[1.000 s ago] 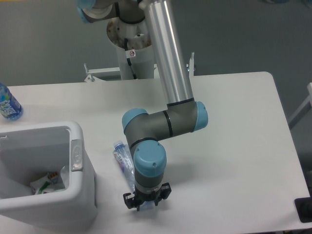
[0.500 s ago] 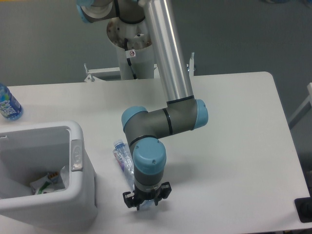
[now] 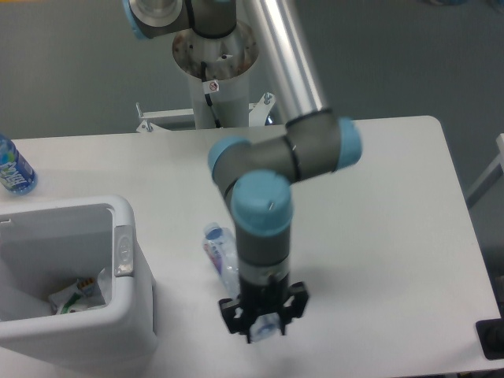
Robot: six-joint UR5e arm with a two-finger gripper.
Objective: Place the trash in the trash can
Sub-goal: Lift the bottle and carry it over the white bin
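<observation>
Since the earlier frame your arm has swung right and up, away from the trash can [image 3: 130, 272], and the clear bottle [image 3: 223, 253] has come along. From the fixed camera (the only view), your gripper [image 3: 264, 324] looks closed on the bottle's lower end, carrying it beside the trash can; the paper wrapper [image 3: 75, 295] already lies inside. Next, carry the bottle over the trash can's opening and release.

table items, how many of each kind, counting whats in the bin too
bottles: 2 (clear bottle at the end effector, blue-label bottle at the table's left edge)
paper wrapper: 1 (wrapper, inside the bin)
bins: 1 (white trash can)
total: 4
</observation>
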